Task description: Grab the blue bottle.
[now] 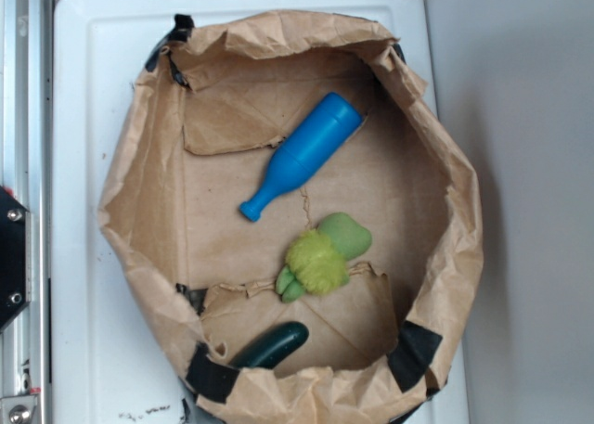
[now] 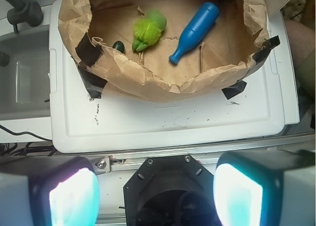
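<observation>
The exterior camera looked straight down, close over the brown paper bin (image 1: 436, 164). The wrist camera sat farther back, outside the bin's rim (image 2: 163, 82), facing it obliquely past the gripper (image 2: 157, 191). Both views shared the bin's interior and the white lid (image 1: 83, 350) beneath it.

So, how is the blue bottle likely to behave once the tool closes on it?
The blue bottle looks like smooth rigid plastic, so probably stiff but somewhat slippery. It lies on its side on the paper lining, so its round body may roll if nudged. The tool is open, well short of it.
</observation>
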### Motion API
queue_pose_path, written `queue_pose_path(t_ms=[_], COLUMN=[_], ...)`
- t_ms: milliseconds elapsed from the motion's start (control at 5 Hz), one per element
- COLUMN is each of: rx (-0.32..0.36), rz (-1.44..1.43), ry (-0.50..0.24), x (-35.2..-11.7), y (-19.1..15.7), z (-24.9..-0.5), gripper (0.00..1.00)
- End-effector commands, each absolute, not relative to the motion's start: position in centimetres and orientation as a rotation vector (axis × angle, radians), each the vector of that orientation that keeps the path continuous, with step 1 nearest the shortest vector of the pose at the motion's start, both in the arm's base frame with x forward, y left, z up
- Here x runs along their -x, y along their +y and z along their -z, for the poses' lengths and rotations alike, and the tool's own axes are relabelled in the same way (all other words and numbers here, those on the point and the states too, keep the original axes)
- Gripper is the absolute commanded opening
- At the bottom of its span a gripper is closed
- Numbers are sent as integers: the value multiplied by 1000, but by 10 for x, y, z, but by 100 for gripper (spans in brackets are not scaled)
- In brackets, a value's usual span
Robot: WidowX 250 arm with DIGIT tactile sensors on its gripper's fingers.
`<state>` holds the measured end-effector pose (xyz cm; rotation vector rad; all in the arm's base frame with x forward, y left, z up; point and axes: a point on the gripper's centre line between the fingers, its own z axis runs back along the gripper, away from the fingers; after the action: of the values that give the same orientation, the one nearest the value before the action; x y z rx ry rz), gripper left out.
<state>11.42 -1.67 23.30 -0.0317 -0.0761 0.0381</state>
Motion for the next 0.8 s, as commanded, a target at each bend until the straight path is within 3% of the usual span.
queue_pose_path(t_ms=[0,400,600], rx=[34,7,27], rz=[-38,-91,-101], ry=[-91,-126,-162], x=[-116,-179,-203], y=[-17,-17,-11], z=[-237,-199,-184], gripper=[100,100,100])
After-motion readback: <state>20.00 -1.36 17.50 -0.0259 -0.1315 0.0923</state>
